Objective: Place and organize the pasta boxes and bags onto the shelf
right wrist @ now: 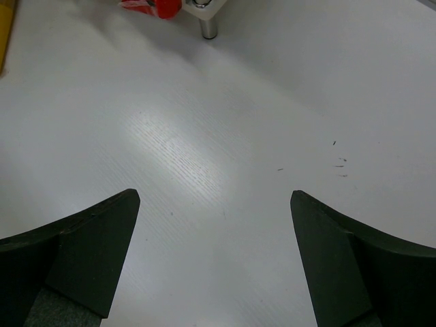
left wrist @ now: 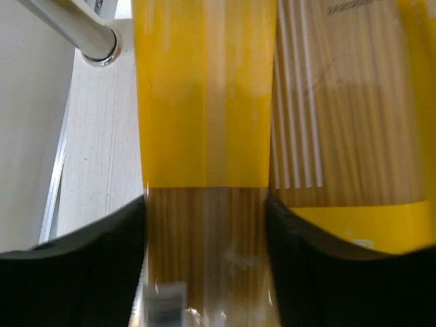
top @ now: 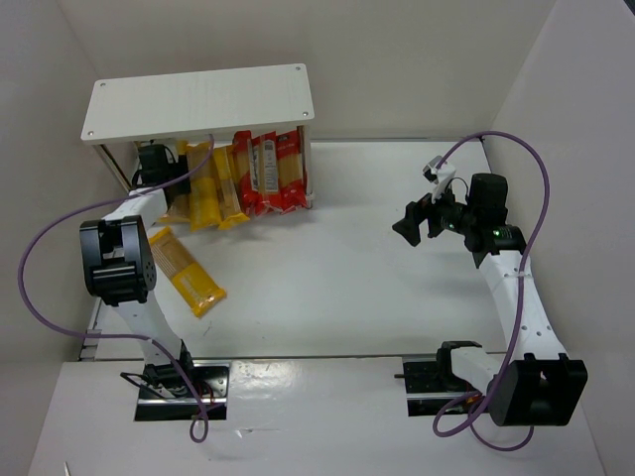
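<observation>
One yellow spaghetti pack (left wrist: 204, 102) sits between left fingers (left wrist: 102, 259) at the shelf (top: 198, 99); clamped or loose, can't tell. Over desk (right wrist: 218, 136), right fingers (right wrist: 82, 245) gape wide.

The shelf (top: 198, 99) is a small white rack with a flat rectangular top board, screws at its corners, set far left. Under that board spaghetti packs lie side by side, near ends jutting forward: yellow packs (top: 203, 188) on the left, red-edged packs (top: 268, 174) with white labels on the right (what they rest on is hidden). A loose yellow pack (top: 187, 270) lies angled before the shelf. Seen close, the leftmost pack (left wrist: 204, 102) has a clear window showing pale strands, its neighbour (left wrist: 340, 136) just beside it.
</observation>
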{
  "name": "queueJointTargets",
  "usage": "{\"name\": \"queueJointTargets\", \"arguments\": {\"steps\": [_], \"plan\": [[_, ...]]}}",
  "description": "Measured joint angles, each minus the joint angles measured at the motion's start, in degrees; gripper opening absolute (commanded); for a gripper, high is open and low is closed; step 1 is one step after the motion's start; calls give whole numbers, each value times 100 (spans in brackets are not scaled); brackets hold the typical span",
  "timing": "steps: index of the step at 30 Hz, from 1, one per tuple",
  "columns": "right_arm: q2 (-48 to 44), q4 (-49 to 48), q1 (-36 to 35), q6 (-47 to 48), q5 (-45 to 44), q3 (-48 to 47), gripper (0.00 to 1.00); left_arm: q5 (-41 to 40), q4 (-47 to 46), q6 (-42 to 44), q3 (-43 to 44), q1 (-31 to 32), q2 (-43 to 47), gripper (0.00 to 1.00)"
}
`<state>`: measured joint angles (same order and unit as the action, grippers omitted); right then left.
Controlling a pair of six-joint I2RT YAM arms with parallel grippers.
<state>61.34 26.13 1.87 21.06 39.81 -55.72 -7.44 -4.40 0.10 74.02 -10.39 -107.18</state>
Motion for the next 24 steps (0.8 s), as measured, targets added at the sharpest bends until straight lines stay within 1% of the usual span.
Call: {"name": "queueJointTargets", "arguments": {"steps": [2,3,8,15,19,24], "plan": [[0,0,0,0,0,0,100,9,-20,-35,0,20,4,81],[0,0,0,0,0,2,100,4,-31,-33,0,24,24,86],[-4,0,0,0,0,33,100,-13,11,-42,-24,42,356,100],[-87,0,0,-2,7,85,100,-92,533,-37,-400,42,1069,100],[-240,4,2,-28,11,90,100,17,1005,-37,-664,42,1543,100],[-557,55,2,-127,-9,87,100,269,1744,-46,-1091,57,2380,100]]}}
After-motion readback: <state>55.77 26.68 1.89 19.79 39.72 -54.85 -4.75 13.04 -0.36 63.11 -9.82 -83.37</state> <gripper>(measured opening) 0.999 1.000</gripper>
